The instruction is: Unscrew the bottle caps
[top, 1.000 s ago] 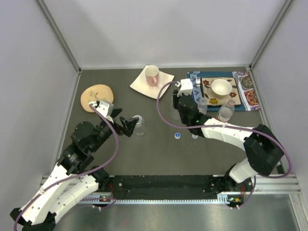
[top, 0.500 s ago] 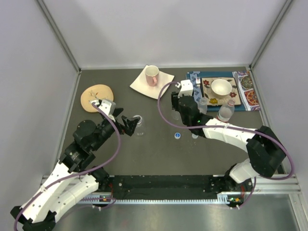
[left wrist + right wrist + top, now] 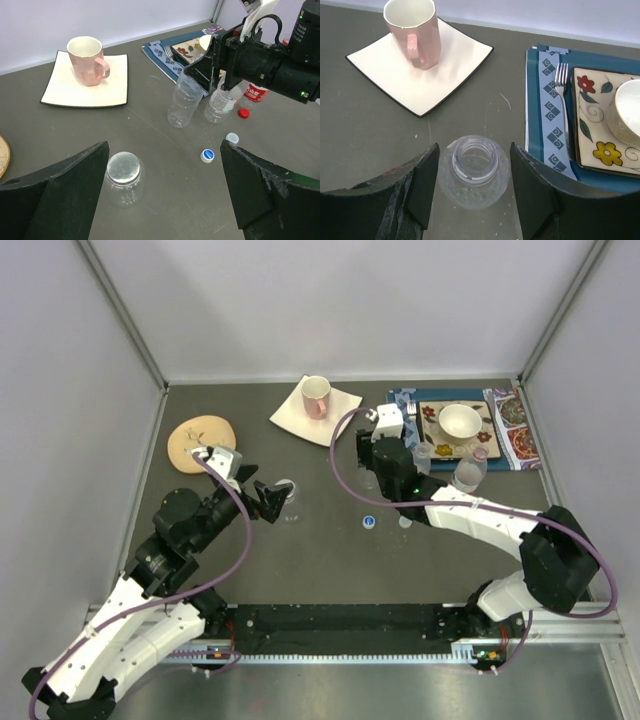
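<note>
1. Three caps lie loose on your bench (image 3: 330, 565): the blue cap (image 3: 207, 155), the white cap (image 3: 231, 138) and the red cap (image 3: 243, 113), all near the slim bottles (image 3: 220, 105)
2. Your right end effector (image 3: 474, 145) is about half open, one finger on each side of the uncapped bottle (image 3: 475, 175); whether they touch it, I cannot tell
3. Your left end effector (image 3: 164, 145) is spread wide and holds nothing; the squat bottle (image 3: 122, 189) stands upright on the bench, below and beyond its fingers, with the greyish-clear cap (image 3: 123, 167) on
</note>
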Controlling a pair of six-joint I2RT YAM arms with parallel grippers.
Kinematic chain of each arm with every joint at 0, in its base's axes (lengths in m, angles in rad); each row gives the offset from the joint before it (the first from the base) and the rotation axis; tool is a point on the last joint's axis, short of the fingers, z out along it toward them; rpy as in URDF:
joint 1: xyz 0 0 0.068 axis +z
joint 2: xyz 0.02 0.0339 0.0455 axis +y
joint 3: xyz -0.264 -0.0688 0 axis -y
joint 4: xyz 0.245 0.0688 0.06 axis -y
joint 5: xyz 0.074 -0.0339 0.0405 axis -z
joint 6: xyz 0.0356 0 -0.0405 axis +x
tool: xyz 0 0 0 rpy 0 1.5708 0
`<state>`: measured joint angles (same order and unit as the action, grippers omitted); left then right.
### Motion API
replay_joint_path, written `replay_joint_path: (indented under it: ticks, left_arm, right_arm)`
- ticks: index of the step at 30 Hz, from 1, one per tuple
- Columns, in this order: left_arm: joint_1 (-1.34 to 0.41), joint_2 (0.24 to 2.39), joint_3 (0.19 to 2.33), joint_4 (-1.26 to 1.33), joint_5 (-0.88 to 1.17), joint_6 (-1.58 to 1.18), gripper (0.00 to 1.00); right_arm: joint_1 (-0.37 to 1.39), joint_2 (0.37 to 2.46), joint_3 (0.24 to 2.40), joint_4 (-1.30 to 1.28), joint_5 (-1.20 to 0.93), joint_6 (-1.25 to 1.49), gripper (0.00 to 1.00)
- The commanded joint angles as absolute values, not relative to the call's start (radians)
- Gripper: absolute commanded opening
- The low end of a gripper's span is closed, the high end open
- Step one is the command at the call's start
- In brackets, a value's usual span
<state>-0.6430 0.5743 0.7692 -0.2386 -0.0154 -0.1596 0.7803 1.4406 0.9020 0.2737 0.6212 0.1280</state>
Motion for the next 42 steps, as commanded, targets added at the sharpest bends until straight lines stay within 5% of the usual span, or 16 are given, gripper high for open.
replay_joint_path:
  ticks: [1,32,39,42]
  left_arm:
    - [-0.643,0.577,0.793,-0.190,-0.005,-0.176,0.99]
    - [-0.643,0.577,0.788,-0.183,-0.018,-0.179,0.99]
    - [-0.640,0.610,0.853,-0.380,-0.524,-0.260,0.99]
    - [-0.627,0.647,0.868,-0.501,-0.632,-0.320,0.99]
  right_arm:
    - [0.773,1.408,0.969,0.268,0.606,0.135,0.59]
    - [0.876,1.256,1.152,0.086,0.548,0.110,0.71]
    - [0.914,1.203,1.120,-0.023,0.087,0.216,0.71]
    - [0.975,1.250,1.135,-0.049,0.054,0.247,0.77]
